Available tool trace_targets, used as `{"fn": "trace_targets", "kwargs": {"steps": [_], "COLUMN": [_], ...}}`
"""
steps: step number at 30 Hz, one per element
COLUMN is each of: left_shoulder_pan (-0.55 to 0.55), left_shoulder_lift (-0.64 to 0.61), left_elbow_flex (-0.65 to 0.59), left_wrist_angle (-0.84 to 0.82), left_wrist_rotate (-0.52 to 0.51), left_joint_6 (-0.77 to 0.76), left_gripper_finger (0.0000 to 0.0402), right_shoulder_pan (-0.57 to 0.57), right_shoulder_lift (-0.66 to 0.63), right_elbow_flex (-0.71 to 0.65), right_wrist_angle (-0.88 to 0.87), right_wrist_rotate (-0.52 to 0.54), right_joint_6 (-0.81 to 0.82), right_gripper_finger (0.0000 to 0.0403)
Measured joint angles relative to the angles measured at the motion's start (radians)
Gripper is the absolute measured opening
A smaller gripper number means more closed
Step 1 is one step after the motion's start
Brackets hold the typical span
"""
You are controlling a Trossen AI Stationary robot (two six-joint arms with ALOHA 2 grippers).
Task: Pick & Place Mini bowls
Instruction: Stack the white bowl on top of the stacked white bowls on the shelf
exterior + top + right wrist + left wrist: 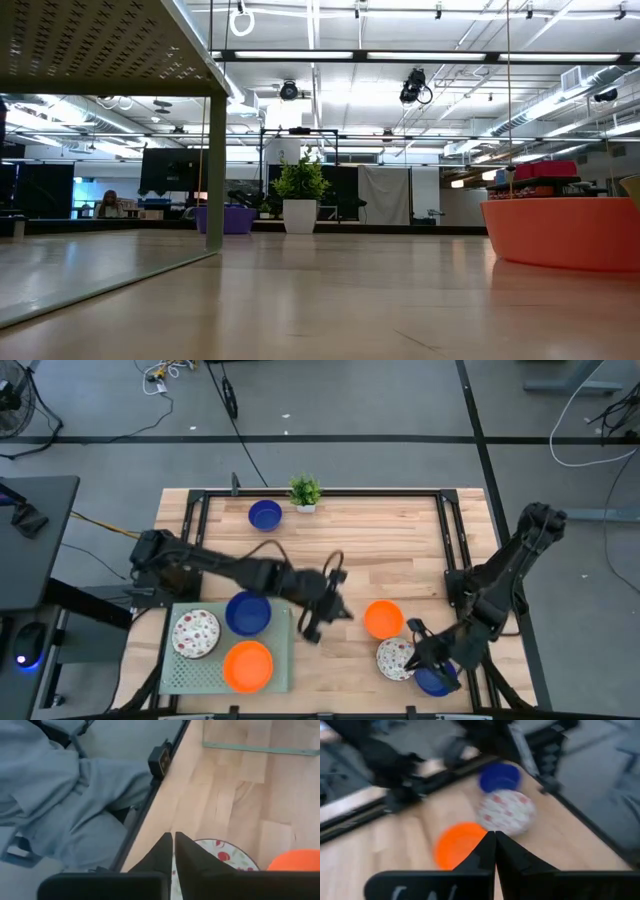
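Hovering clenched, empty left pincer (318, 622) just beside orange bowl (383, 619), right pincer (418, 650) clenched.

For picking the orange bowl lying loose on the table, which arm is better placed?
Left. The left gripper, shut, is beside the orange bowl. The right gripper sits by the speckled bowl.

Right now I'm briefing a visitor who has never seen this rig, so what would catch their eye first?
Probably the left arm stretched across the table's middle, its gripper shut and empty beside the pale green tray holding a speckled bowl, a blue bowl and an orange bowl. Next, the cluster at the right front: a loose orange bowl, another speckled bowl, with the right gripper shut over them.
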Motion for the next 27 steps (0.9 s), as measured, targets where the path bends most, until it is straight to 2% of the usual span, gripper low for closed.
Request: {"fn": "trace_targets", "kwargs": {"steps": [4, 8, 11, 15, 17, 20, 22, 27], "left_shoulder_pan": [0.092, 0.147, 0.158, 0.154, 0.15, 0.15, 0.156, 0.185], "left_shoulder_lift": [0.0, 0.0, 0.009, 0.038, 0.062, 0.107, 0.151, 0.208], "left_elbow_flex": [-0.008, -0.008, -0.008, -0.007, -0.01, -0.01, -0.008, -0.009], "left_wrist_angle": [0.092, 0.091, 0.107, 0.139, 0.148, 0.195, 0.267, 0.294], "left_wrist_rotate": [-0.025, -0.063, -0.076, -0.076, -0.077, -0.078, -0.078, -0.076], "left_joint_6": [-0.059, -0.14, -0.139, -0.111, -0.104, -0.087, -0.087, -0.088], "left_gripper_finger": [0.0005, 0.0005, 0.0009, 0.0008, 0.0005, 0.0004, 0.0007, 0.0009], "right_shoulder_pan": [0.04, 0.047, 0.045, 0.046, 0.046, 0.046, 0.051, 0.06], "right_shoulder_lift": [0.059, 0.141, 0.209, 0.286, 0.31, 0.344, 0.376, 0.486], "right_elbow_flex": [0.0, 0.0, 0.0, 0.0, 0.023, 0.099, 0.155, 0.288], "right_wrist_angle": [0.004, 0.044, 0.133, 0.236, 0.197, 0.057, -0.041, -0.232], "right_wrist_rotate": [0.035, 0.03, 0.002, -0.084, -0.088, -0.035, -0.014, 0.006], "right_joint_6": [0.008, 0.069, 0.101, 0.07, 0.07, 0.092, 0.108, 0.108], "right_gripper_finger": [0.0011, 0.0014, 0.0038, 0.0094, 0.0123, 0.0151, 0.0155, 0.0143]}}
